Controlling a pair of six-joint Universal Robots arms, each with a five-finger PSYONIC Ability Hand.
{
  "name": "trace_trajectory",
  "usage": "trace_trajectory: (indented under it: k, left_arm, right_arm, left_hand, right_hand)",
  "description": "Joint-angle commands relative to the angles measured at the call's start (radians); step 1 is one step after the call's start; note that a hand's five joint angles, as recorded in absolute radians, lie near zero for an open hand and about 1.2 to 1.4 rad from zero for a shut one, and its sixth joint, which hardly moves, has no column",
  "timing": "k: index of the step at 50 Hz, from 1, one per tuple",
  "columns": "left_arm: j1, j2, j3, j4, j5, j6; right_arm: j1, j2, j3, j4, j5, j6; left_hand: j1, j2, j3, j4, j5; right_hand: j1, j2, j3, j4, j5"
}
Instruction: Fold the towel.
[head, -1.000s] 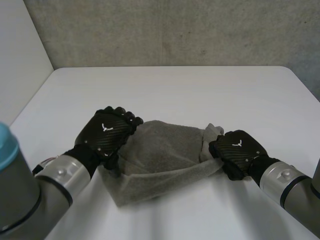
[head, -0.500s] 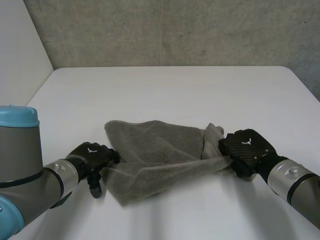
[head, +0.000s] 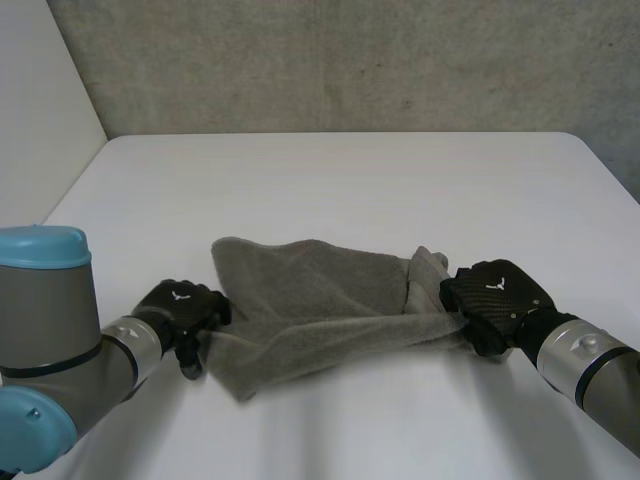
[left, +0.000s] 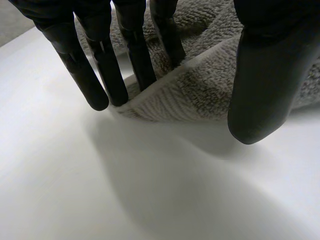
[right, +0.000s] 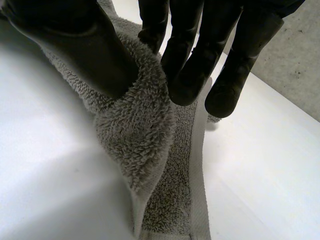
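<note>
At lower centre, the towel (head: 320, 300) lies rumpled on the table (head: 330, 180), its right end pinched by the right hand (head: 497, 298) as an anchor, while the left hand (head: 185, 305) brackets its left edge with straight, unclenched fingers, presumably for grasping.

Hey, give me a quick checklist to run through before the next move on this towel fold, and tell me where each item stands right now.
1. Grip of the right hand on the towel: ok, its thumb and fingers pinch the towel's right end.
2. Grip of the left hand: not ok, its straight fingers sit at the towel's near left edge with the thumb apart, so nothing is pinched yet.
3. Towel lying smooth: not ok, it is rumpled and bunched at the right hand.
4. Towel fully on the table: ok, well inside its edges.
5. Corners matched up: cannot tell, the folds hide them.
</note>
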Motion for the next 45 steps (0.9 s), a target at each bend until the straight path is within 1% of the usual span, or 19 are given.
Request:
trace_trajectory:
  k: [1, 5, 15, 17, 23, 28, 29, 30, 31, 32, 33, 39, 41, 42, 44, 45]
  left_arm:
    - [0.019, 0.009, -0.003, 0.002, -0.009, -0.004]
    - [0.019, 0.009, -0.009, 0.005, -0.008, -0.007]
    - [0.008, 0.006, -0.019, 0.005, -0.005, -0.005]
    - [0.004, 0.006, -0.019, 0.005, -0.002, -0.007]
    - [-0.006, 0.006, -0.025, 0.009, 0.002, -0.008]
    - [-0.033, 0.0, -0.029, 0.032, 0.002, -0.008]
    - [-0.044, 0.0, -0.029, 0.037, 0.002, -0.008]
    - [-0.053, -0.002, -0.029, 0.039, 0.002, -0.008]
    - [-0.053, -0.002, -0.029, 0.039, 0.002, -0.008]
    - [-0.064, -0.002, -0.029, 0.042, 0.002, -0.005]
    - [-0.073, 0.001, -0.028, 0.045, 0.0, -0.002]
    - [-0.084, 0.029, 0.001, 0.046, -0.02, 0.004]
    - [-0.084, 0.108, 0.045, 0.039, -0.041, 0.004]
    - [-0.084, 0.109, 0.046, 0.039, -0.041, 0.004]
    - [-0.084, 0.237, 0.09, 0.039, -0.072, 0.003]
    - [-0.084, 0.238, 0.09, 0.039, -0.072, 0.003]
  right_arm:
    - [-0.001, 0.009, 0.0, 0.0, 0.0, -0.002]
    - [-0.001, 0.009, 0.0, 0.0, 0.0, 0.0]
    - [-0.001, 0.009, 0.0, 0.0, 0.0, 0.0]
    - [-0.001, 0.009, 0.0, 0.0, 0.0, -0.002]
    - [-0.001, 0.009, 0.0, 0.0, 0.0, -0.002]
    - [-0.002, 0.007, -0.003, 0.0, 0.005, -0.002]
    - [-0.002, 0.007, -0.003, 0.0, 0.005, -0.002]
    - [-0.004, 0.007, -0.005, 0.001, 0.006, 0.0]
    - [-0.009, 0.004, -0.009, 0.003, 0.008, 0.0]
    - [-0.009, 0.004, -0.009, 0.003, 0.008, 0.0]
    - [-0.015, -0.004, -0.015, 0.011, 0.006, 0.0]
    - [-0.022, -0.063, -0.063, 0.043, 0.009, 0.012]
    - [-0.024, -0.149, -0.133, 0.113, 0.006, 0.014]
    - [-0.024, -0.149, -0.134, 0.113, 0.006, 0.014]
    - [-0.033, -0.227, -0.249, 0.197, 0.008, 0.02]
    - [-0.033, -0.228, -0.25, 0.198, 0.008, 0.02]
  left_hand:
    - [-0.071, -0.071, -0.07, -0.072, -0.242]
    - [-0.029, -0.03, -0.029, -0.031, -0.201]
    - [-0.021, -0.021, -0.02, -0.022, -0.192]
    - [0.041, 0.04, 0.041, 0.04, -0.131]
    - [0.015, 0.014, 0.015, 0.014, -0.157]
    - [0.035, 0.034, 0.035, 0.034, -0.136]
    - [0.085, 0.084, 0.085, 0.084, -0.087]
    - [0.245, 0.244, 0.245, 0.244, 0.073]
    - [0.247, 0.246, 0.247, 0.246, 0.075]
    - [0.499, 0.499, 0.5, 0.498, 0.328]
    - [0.615, 0.614, 0.615, 0.614, 0.443]
    - [0.616, 0.615, 0.616, 0.615, 0.444]
    - [0.616, 0.615, 0.616, 0.615, 0.444]
    - [0.616, 0.615, 0.616, 0.615, 0.444]
    - [0.616, 0.615, 0.616, 0.615, 0.444]
    - [0.616, 0.615, 0.616, 0.615, 0.444]
  right_hand:
    - [0.064, 0.083, 0.071, 0.056, 0.064]
    - [0.064, 0.083, 0.071, 0.056, 0.064]
    - [0.064, 0.083, 0.071, 0.056, 0.064]
    - [0.064, 0.083, 0.071, 0.056, 0.064]
    - [0.064, 0.083, 0.071, 0.056, 0.064]
    - [0.064, 0.083, 0.071, 0.056, 0.064]
    - [0.064, 0.083, 0.071, 0.056, 0.064]
    - [0.064, 0.083, 0.071, 0.056, 0.064]
    - [0.064, 0.083, 0.071, 0.056, 0.064]
    - [0.064, 0.083, 0.071, 0.056, 0.064]
    - [0.064, 0.083, 0.071, 0.056, 0.064]
    - [0.064, 0.083, 0.071, 0.056, 0.064]
    - [0.064, 0.083, 0.071, 0.056, 0.064]
    - [0.064, 0.083, 0.071, 0.056, 0.064]
    - [0.064, 0.083, 0.071, 0.056, 0.064]
    - [0.064, 0.083, 0.071, 0.056, 0.064]
